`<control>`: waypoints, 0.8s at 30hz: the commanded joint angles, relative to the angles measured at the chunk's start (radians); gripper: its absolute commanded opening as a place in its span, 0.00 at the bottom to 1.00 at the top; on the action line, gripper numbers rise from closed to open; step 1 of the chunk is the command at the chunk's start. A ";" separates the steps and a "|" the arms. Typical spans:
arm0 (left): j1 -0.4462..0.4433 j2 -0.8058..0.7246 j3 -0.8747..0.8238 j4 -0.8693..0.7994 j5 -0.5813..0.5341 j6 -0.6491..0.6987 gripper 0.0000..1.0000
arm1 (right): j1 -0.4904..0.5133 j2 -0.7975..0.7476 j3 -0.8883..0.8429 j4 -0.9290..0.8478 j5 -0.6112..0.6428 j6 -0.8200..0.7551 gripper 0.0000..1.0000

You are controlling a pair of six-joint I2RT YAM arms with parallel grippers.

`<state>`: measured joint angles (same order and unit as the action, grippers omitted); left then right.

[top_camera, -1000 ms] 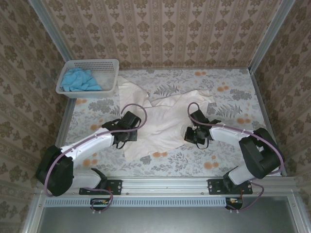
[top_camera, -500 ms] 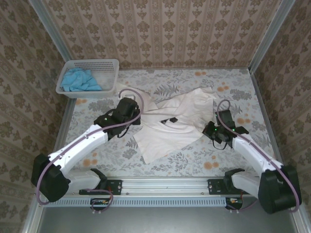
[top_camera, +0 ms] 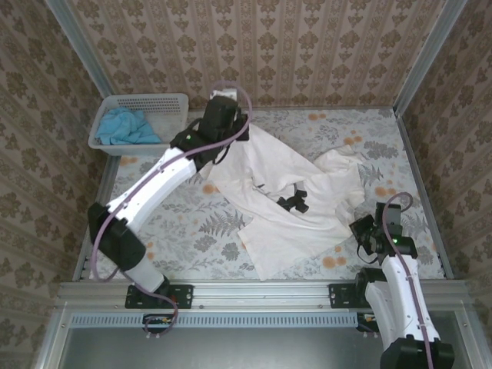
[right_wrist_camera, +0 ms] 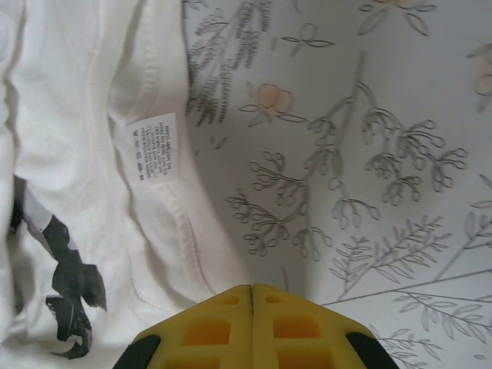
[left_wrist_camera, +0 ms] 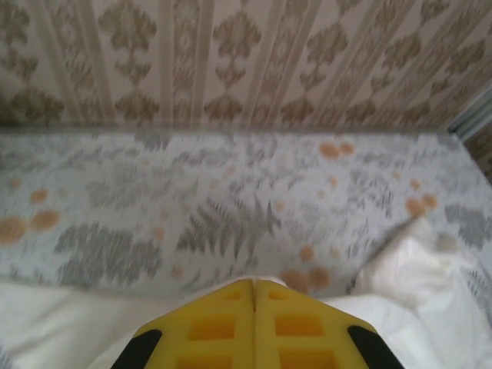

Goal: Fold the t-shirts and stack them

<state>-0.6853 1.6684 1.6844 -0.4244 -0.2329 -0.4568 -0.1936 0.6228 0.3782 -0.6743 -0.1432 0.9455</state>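
The cream-white t-shirt [top_camera: 307,223] is being gripped at its far end by the left end effector [left_wrist_camera: 254,288] and at its near-right edge by the right end effector [right_wrist_camera: 252,290].

White arm links [top_camera: 146,196], black joints [top_camera: 115,240], looping purple cables [top_camera: 231,87], yellow grid-moulded fingers [left_wrist_camera: 211,327].

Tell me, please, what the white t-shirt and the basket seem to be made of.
The cream-white t-shirt: soft matte cloth, perhaps cotton; it creases and drapes, with stitched hems and a sewn-in label. The basket: apparently rigid white plastic, smooth; its walls carry rows of small moulded holes.
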 commanded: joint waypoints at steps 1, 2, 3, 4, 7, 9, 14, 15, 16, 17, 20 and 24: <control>0.080 0.159 0.197 -0.033 0.071 0.077 0.00 | -0.021 -0.011 -0.017 -0.037 0.000 0.036 0.00; 0.105 0.227 0.276 -0.038 0.097 0.093 0.00 | -0.026 -0.005 -0.015 -0.028 0.010 0.038 0.00; 0.125 0.286 0.348 -0.046 0.117 0.106 0.00 | -0.026 0.001 -0.012 -0.023 0.018 0.039 0.00; 0.147 0.358 0.438 -0.055 0.138 0.123 0.00 | -0.028 0.010 -0.010 -0.016 0.026 0.038 0.00; 0.216 0.595 0.737 -0.112 0.237 0.139 0.00 | -0.030 0.043 -0.025 0.034 0.028 0.045 0.00; 0.269 0.747 0.906 -0.104 0.250 0.138 0.00 | -0.030 0.080 -0.036 0.063 0.025 0.049 0.00; 0.322 1.001 1.165 0.053 0.164 0.199 0.06 | -0.030 0.133 -0.027 0.092 0.041 0.024 0.00; 0.328 1.002 1.157 0.081 0.124 0.199 0.21 | -0.029 0.136 -0.012 0.087 0.052 0.009 0.00; 0.334 0.989 1.142 0.102 0.103 0.206 0.23 | -0.030 0.134 0.002 0.074 0.062 -0.001 0.00; 0.338 0.972 1.125 0.114 0.092 0.213 0.23 | -0.030 0.131 0.013 0.060 0.073 -0.010 0.00; 0.342 0.880 1.057 0.106 0.072 0.208 0.46 | -0.030 0.107 0.034 0.033 0.107 -0.033 0.08; 0.309 0.713 0.918 0.024 0.069 0.232 0.53 | -0.029 0.095 0.048 0.047 0.133 -0.051 0.38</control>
<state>-0.3420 2.5778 2.6350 -0.4099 -0.1390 -0.2600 -0.2180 0.7258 0.3927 -0.6098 -0.0628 0.9218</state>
